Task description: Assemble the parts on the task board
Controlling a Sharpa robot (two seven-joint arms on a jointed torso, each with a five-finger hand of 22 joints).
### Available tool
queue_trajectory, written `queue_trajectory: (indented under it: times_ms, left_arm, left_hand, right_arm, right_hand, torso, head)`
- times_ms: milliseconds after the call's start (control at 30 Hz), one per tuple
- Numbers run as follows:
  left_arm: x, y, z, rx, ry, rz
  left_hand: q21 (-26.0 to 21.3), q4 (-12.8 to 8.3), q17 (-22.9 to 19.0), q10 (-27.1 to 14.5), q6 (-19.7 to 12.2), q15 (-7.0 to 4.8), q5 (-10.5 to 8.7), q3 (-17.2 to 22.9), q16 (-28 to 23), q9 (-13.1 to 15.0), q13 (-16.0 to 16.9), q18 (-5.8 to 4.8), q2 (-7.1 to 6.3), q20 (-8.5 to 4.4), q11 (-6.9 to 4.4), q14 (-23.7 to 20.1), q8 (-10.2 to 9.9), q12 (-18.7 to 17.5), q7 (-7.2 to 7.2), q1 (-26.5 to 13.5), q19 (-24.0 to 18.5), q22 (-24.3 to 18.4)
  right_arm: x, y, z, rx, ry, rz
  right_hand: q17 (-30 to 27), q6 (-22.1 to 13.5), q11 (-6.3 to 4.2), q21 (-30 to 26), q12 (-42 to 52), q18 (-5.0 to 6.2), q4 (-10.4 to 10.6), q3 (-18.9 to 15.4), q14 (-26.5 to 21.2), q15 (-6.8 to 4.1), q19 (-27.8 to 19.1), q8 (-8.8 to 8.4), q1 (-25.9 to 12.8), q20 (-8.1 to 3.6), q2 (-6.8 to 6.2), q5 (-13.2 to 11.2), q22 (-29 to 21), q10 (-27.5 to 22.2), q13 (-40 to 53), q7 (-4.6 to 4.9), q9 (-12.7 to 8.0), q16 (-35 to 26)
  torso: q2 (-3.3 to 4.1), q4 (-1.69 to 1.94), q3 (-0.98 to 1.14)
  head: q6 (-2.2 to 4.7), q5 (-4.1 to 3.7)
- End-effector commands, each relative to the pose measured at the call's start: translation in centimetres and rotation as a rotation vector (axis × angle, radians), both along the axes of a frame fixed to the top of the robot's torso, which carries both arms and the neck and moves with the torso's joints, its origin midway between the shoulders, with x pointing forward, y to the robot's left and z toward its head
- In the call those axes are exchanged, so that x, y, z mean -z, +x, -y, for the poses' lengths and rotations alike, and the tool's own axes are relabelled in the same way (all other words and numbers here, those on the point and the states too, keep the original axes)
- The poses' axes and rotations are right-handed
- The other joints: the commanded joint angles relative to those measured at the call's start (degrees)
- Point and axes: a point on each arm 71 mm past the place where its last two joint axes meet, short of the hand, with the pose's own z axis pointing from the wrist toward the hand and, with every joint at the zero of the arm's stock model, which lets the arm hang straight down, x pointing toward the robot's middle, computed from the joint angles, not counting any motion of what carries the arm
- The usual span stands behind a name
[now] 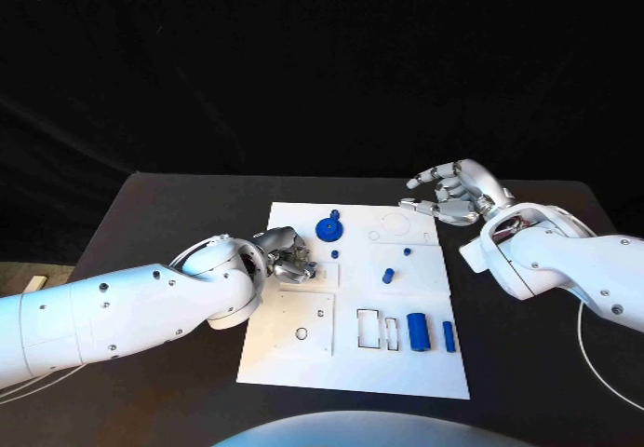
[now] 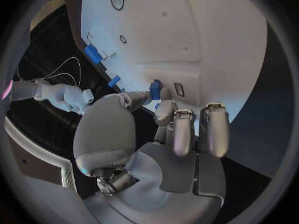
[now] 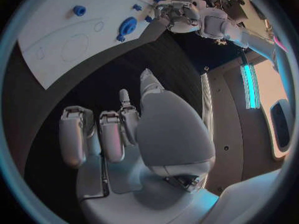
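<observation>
Risk: left hand (image 2: 163, 115), pinching a small blue piece (image 2: 155, 89) mid-frame over the board (image 1: 403, 372), could drop it; right hand (image 1: 456, 194) hovers, fingers curled, holding nothing.

Left arm (image 1: 121, 312) comes in low from the robot's left, forearm angled up toward the middle of the table. Left hand (image 1: 285, 253) sits at the end of it, fingers curled forward and down; in the left wrist view its fingers (image 2: 187, 129) are bent together, thumb alongside, and a small blue piece shows at the fingertips, though whether they pinch it cannot be told.

Right arm (image 1: 564, 265) enters from the robot's right, wrist bent upward. Right hand (image 1: 456, 194) is raised, palm facing inward, fingers loosely curled and apart, nothing in it. The right wrist view shows its fingers (image 3: 112, 134) bent, thumb separate.
</observation>
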Motion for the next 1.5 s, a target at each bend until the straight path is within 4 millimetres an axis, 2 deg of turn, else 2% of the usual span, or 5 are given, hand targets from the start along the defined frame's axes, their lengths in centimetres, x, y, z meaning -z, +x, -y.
queue_trajectory:
  times_ms: [33,600,933,1233,1500]
  left_arm:
    - [0.73,-0.32,0.15,0.015,0.022,-0.048]
    - [0.91,-0.29,-0.09,0.014,0.033,-0.066]
    - [0.90,-0.25,-0.16,0.009,0.030,-0.065]
    - [0.90,-0.23,-0.20,0.004,0.025,-0.065]
    - [0.91,-0.20,-0.24,-0.001,0.023,-0.065]
  left_hand:
    - [0.1,-3.9,12.3,0.1,0.4,-0.31,-0.25,3.3,0.2,-0.1,0.1,-1.09,0.16,-0.41,-0.33,5.2,-0.4,0.3,-0.11,-0.7,0.0,2.3]
    - [0.2,-3.2,12.3,0.2,0.8,-0.37,-0.27,2.1,0.2,0.0,0.4,-1.11,0.28,-0.46,-0.42,5.2,-0.5,0.4,-0.22,-0.8,0.1,2.4]
    - [0.2,-0.4,12.3,0.2,1.3,-0.41,-0.32,-0.2,0.2,0.2,0.6,-1.15,0.73,-0.54,-0.44,5.2,-0.9,0.6,-0.25,-2.3,0.2,2.6]
    - [0.2,2.9,12.3,0.3,1.8,-0.39,-0.18,-4.3,0.2,0.5,0.8,-1.19,1.51,-0.53,-0.40,5.3,-1.4,0.7,-0.21,-3.6,0.3,2.8]
    - [0.2,3.3,12.3,0.2,2.3,-0.25,-0.25,-9.5,0.2,0.6,0.9,-1.20,3.22,-0.42,-0.24,5.3,-2.2,0.7,-0.05,-6.6,0.4,2.9]
  right_arm:
    - [-0.04,-0.04,-0.12,-0.011,-0.002,0.010]
    - [-0.04,-0.07,-0.09,-0.011,-0.002,0.011]
    - [-0.03,-0.08,-0.11,-0.011,-0.001,0.012]
    - [-0.01,-0.08,-0.11,-0.010,-0.001,0.013]
    - [0.00,-0.08,-0.11,-0.011,-0.001,0.014]
  right_hand:
    - [7.4,-0.3,-0.20,-0.2,-0.3,1.06,0.0,-0.3,4.1,-0.55,0.3,0.26,-0.3,-0.29,0.06,-0.2,9.7,-0.4,4.9,-0.14,0.1,-0.3]
    - [7.2,-0.3,-0.20,-0.3,-0.4,1.08,0.0,-0.3,4.0,-0.56,0.3,0.28,-0.3,-0.29,0.07,-0.2,9.6,-0.4,4.8,-0.14,0.1,-0.4]
    - [7.2,-0.3,-0.20,-0.3,-0.4,1.08,0.0,-0.3,4.0,-0.56,0.3,0.28,-0.3,-0.29,0.07,-0.2,9.6,-0.4,4.8,-0.14,0.1,-0.4]
    - [7.1,-0.3,-0.21,-0.3,-0.4,1.09,0.0,-0.3,4.0,-0.57,0.3,0.35,-0.3,-0.31,0.10,-0.2,9.6,-0.4,4.8,-0.14,0.0,-0.5]
    - [7.2,-0.4,-0.23,-0.4,-0.4,1.11,-0.2,-0.3,4.0,-0.59,0.2,0.42,0.0,-0.32,-0.04,-0.2,9.6,-0.4,4.7,-0.16,0.0,-0.5]
  torso:
    - [-0.01,0.01,0.00]
    - [0.00,0.00,-0.02]
    - [-0.01,-0.03,-0.02]
    - [-0.02,-0.01,-0.01]
    - [-0.01,-0.01,0.00]
  head:
    - [-0.05,-0.08]
    - [-0.13,-0.18]
    - [-0.11,-0.16]
    - [0.01,-0.21]
    - [0.12,-0.21]
